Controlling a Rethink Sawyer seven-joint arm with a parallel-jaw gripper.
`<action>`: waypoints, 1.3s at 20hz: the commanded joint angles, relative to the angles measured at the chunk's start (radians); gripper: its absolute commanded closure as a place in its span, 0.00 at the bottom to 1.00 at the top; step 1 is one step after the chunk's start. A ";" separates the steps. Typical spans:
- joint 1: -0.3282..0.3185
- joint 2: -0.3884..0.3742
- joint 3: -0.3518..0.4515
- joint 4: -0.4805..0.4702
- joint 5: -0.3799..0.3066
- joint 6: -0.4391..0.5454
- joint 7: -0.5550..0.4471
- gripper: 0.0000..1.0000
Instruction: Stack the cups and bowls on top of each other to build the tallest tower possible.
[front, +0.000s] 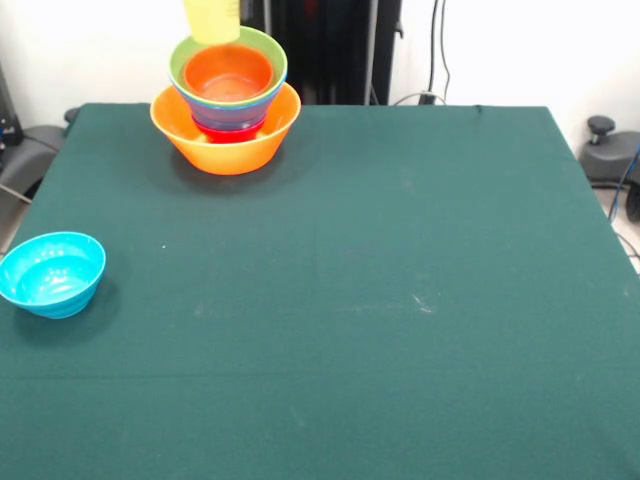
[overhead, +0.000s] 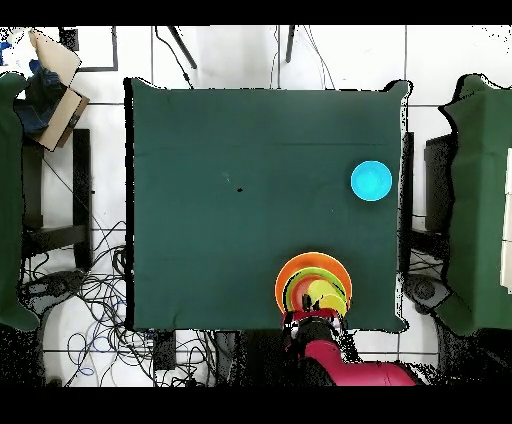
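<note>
Bowls are sitting nested at the green table's far left in the front view: a large light-orange plastic bowl holding red, blue, lime-green and small orange ones. A pale-yellow translucent tumbler is hanging just above them. A cyan bowl is resting well apart, near-left. Overhead, the red arm is reaching over the tower; the gripper's jaws are closed on the tumbler.

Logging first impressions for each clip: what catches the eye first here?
A nested tower of glossy plastic bowls, its widest a light-orange bowl, stands at the far left of the green table, with a pale-yellow tumbler just above it. A lone cyan bowl sits apart at the near left edge.
</note>
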 joint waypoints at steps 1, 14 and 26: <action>0.053 0.239 -0.158 -0.140 -0.140 -0.162 0.080 1.00; 0.069 0.268 -0.228 -0.155 -0.155 -0.217 0.073 0.00; -0.098 0.108 0.103 -0.097 -0.039 0.017 0.029 0.00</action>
